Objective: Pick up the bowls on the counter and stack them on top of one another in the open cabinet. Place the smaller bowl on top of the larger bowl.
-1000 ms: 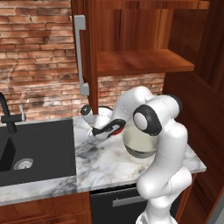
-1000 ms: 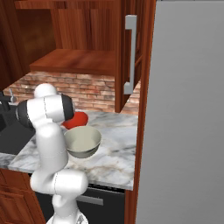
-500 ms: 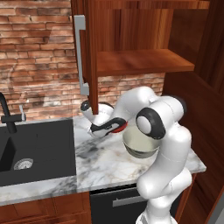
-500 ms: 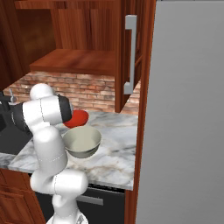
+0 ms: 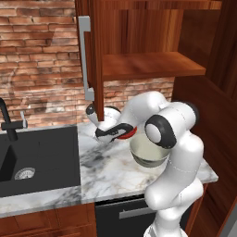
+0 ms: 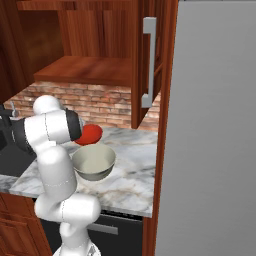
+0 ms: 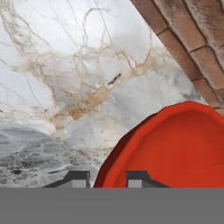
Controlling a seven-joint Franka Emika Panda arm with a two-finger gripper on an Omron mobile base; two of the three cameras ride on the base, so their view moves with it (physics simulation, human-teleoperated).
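The end effector (image 7: 108, 178) has narrowed onto the small glossy red bowl's (image 7: 175, 148) rim, pinching it; lifting off the veined marble counter (image 7: 65, 87) comes next.

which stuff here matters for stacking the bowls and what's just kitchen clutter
Part of the job:
- red bowl, its rim between the gripper fingertips
- grey-beige bowl
- marble counter

Just there:
- open cabinet with its shelf
- black sink
- tap
- brick wall

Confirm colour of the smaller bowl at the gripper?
Glossy red: the smaller bowl, clearest in the hand view.
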